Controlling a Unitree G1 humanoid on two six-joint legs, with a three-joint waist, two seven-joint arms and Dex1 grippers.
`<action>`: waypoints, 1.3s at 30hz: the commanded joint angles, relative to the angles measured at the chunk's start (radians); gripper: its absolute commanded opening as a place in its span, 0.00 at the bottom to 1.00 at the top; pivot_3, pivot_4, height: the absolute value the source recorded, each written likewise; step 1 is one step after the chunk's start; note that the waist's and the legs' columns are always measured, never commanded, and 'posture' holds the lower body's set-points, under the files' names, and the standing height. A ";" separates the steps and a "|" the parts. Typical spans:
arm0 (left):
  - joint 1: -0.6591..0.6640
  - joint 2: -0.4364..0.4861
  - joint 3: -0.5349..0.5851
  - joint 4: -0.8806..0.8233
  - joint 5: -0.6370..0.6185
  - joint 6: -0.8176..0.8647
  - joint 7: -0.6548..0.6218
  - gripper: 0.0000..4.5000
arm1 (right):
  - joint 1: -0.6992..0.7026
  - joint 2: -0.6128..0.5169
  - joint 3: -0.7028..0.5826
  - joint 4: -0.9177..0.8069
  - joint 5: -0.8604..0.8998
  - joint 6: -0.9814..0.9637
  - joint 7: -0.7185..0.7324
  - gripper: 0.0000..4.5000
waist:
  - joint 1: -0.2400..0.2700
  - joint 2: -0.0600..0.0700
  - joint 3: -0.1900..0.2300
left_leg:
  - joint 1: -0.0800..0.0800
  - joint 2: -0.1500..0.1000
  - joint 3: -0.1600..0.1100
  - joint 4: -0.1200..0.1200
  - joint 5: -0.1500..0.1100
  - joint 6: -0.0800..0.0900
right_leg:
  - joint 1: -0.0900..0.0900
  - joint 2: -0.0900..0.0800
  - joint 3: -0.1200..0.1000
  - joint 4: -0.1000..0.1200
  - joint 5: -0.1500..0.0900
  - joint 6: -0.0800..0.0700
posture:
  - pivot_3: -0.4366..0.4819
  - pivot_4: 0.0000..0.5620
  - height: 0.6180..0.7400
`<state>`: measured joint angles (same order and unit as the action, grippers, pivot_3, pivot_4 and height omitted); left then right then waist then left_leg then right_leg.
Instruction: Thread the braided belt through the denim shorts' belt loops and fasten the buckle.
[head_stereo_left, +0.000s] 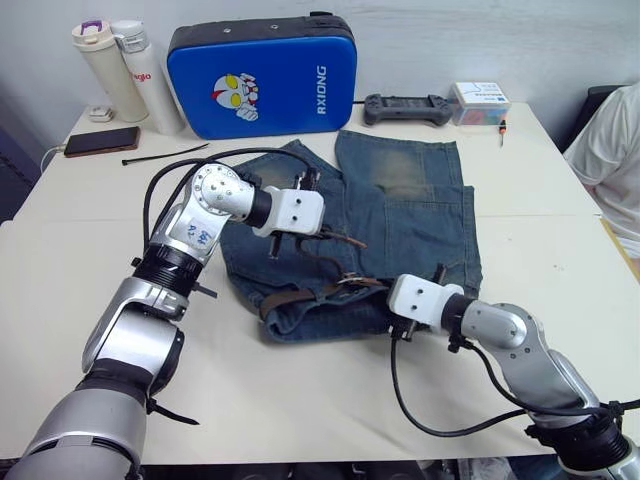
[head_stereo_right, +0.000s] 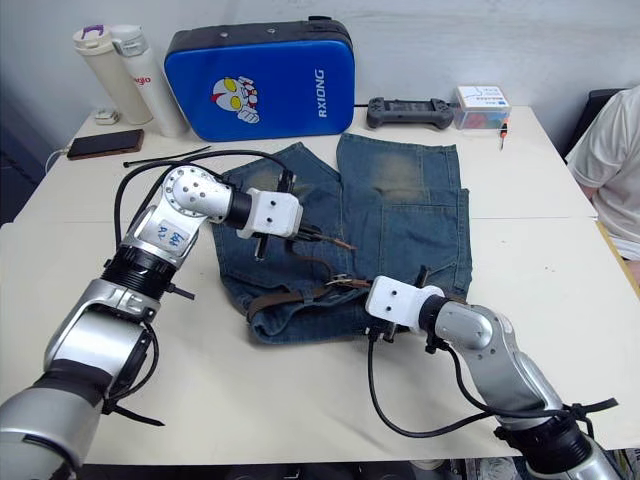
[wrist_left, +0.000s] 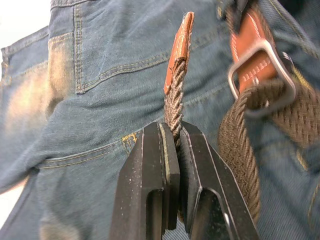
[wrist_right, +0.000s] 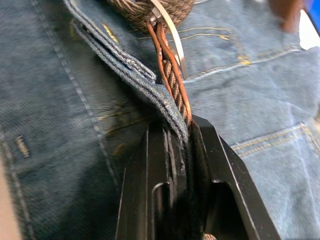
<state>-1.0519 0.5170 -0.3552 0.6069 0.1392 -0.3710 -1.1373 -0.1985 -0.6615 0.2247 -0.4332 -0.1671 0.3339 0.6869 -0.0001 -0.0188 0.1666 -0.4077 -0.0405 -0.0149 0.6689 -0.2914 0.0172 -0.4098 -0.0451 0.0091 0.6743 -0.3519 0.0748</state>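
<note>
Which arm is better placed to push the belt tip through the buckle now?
Left. Its tool is shut on the braided belt just below the tan tip, near the buckle. The right tool pinches waistband and belt.

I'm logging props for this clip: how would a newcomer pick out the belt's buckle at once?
Start at the denim shorts spread mid-table before the blue case. Along their near waistband runs the braided belt. The buckle is the silver rectangular metal frame on a tan leather tab, just beyond the right claw; everything beside it is fabric or braid.
</note>
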 joint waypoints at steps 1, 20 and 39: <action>0.000 0.023 0.002 0.037 0.044 -0.136 0.045 0.00 | 0.009 0.004 -0.054 -0.038 0.014 0.008 -0.017 0.01 | 0.001 0.000 0.000 | 0.000 0.000 0.000 0.000 0.000 0.000 | 0.000 0.000 0.000 0.000 0.000 0.000 | 0.48 0.27 1.00; 0.021 -0.010 -0.030 -0.021 0.138 -0.194 0.127 0.00 | -0.063 -0.001 -0.030 -0.081 -0.014 0.060 0.006 0.01 | 0.000 0.000 0.000 | 0.000 0.000 0.000 0.000 0.000 0.001 | 0.000 0.000 0.000 0.001 0.000 0.000 | 0.48 0.27 1.00; 0.095 -0.026 -0.031 -0.270 0.048 0.126 -0.061 0.00 | -0.084 0.012 -0.002 -0.091 -0.061 0.102 0.001 0.01 | -0.002 0.000 0.000 | 0.000 0.000 0.000 0.001 0.000 0.001 | 0.000 0.000 0.000 0.001 0.000 0.000 | 0.48 0.27 1.00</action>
<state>-0.9689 0.5009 -0.3818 0.4262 0.2252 -0.2983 -1.1699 -0.2599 -0.6577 0.2308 -0.4784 -0.2135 0.4305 0.7034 -0.0017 -0.0189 0.1666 -0.4077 -0.0405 -0.0149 0.6694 -0.2916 0.0177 -0.4098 -0.0451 0.0092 0.6758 -0.3519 0.0748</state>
